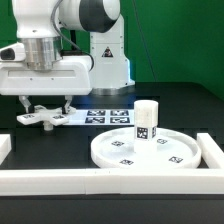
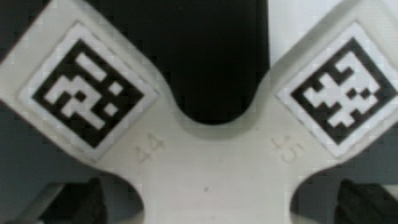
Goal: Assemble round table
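Wide apart, the jaws of the gripper (image 1: 46, 106) hang just above the cross-shaped foot (image 1: 45, 118), one finger on each side of it and neither visibly pressing on it. The foot stands on its short stem on the black table (image 1: 40, 150) toward the exterior view's left. The marker board (image 1: 110, 115) lies just beside it on the exterior view's right. In the wrist view the foot fills the picture. Two of its arms spread in a V, each with a square tag (image 2: 86, 88), and the dark fingertips (image 2: 50, 200) show at the corners on either side of its narrow middle. The large round disc (image 1: 105, 150) lies flat toward the exterior view's right, well apart from the foot, with the short cylindrical post (image 1: 147, 120) standing upright on it. Whether the post is already fastened to the disc cannot be told. A white border wall (image 1: 60, 180) runs along the near edge of the table. The step in hand looks like picking up the foot, probably to fit it onto the top of the post. The next move calls for lowering a little and closing evenly across the foot's middle so it lifts level. No brand shows, but small numbers are engraved on the foot beside the tags. The tags carry only black-and-white block patterns, with no letters or numbers.
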